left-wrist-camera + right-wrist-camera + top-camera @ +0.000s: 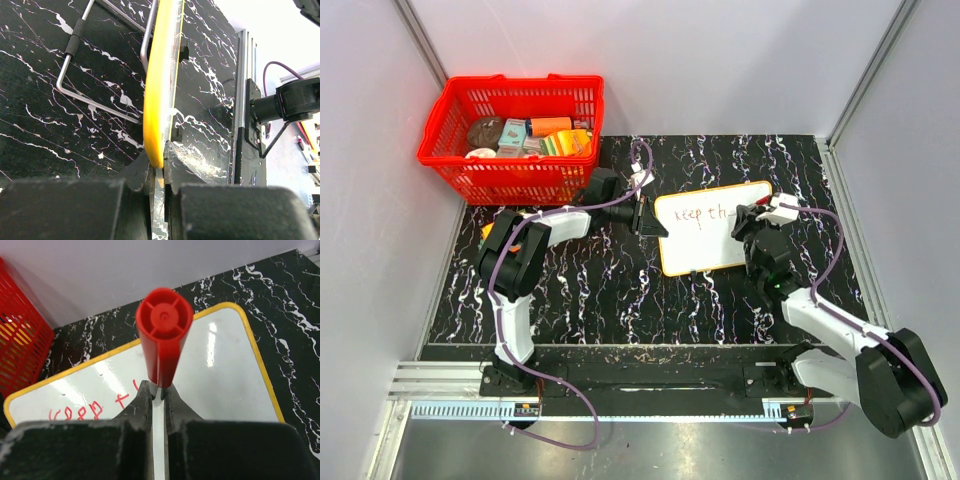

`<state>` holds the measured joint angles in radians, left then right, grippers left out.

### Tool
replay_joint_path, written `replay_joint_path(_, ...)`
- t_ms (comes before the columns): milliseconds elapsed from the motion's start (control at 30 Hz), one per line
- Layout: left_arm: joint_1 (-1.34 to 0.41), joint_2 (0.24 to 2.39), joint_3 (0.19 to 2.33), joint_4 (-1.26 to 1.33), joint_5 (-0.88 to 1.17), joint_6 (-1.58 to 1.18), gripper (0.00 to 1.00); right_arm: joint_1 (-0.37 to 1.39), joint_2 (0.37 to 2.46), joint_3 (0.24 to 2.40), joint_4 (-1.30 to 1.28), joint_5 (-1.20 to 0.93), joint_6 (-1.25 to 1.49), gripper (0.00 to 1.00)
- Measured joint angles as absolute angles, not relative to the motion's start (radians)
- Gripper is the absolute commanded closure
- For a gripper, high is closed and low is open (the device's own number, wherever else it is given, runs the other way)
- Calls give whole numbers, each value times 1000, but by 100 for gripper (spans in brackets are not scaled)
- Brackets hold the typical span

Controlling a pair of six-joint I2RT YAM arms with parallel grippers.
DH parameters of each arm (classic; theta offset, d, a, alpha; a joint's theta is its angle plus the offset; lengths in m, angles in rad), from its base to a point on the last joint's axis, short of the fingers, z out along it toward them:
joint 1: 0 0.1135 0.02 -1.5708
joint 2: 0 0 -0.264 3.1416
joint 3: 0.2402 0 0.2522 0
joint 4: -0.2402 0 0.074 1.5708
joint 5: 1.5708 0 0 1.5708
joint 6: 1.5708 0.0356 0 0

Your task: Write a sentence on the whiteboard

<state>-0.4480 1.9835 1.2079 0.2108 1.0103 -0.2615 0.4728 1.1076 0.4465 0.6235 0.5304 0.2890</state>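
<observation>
The whiteboard (712, 228) is propped up on a wire stand over the black marbled table, white with an orange-yellow rim. It also shows in the right wrist view (220, 370). The sentence (702, 214) reads "keep th" in reddish marker; in the right wrist view (80, 412) I see "keep t" and a further stroke beside the marker. My left gripper (646, 215) is shut on the board's left rim, seen edge-on in the left wrist view (162, 90), the jaws (159, 167) pinching it. My right gripper (752, 222) is shut on a red marker (164, 335), held over the board's right half; its tip is hidden.
A red basket (515, 135) with several packaged items stands at the back left. A wire stand (95, 65) shows behind the board's rim in the left wrist view. White walls close in the table at back and sides. An aluminium rail (620, 385) runs along the near edge.
</observation>
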Motion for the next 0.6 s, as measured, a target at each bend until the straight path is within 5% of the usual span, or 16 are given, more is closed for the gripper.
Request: replay_joint_path(600, -449, 1984, 1209, 211, 1010, -260, 100, 472, 1179, 477, 643, 530, 281, 100)
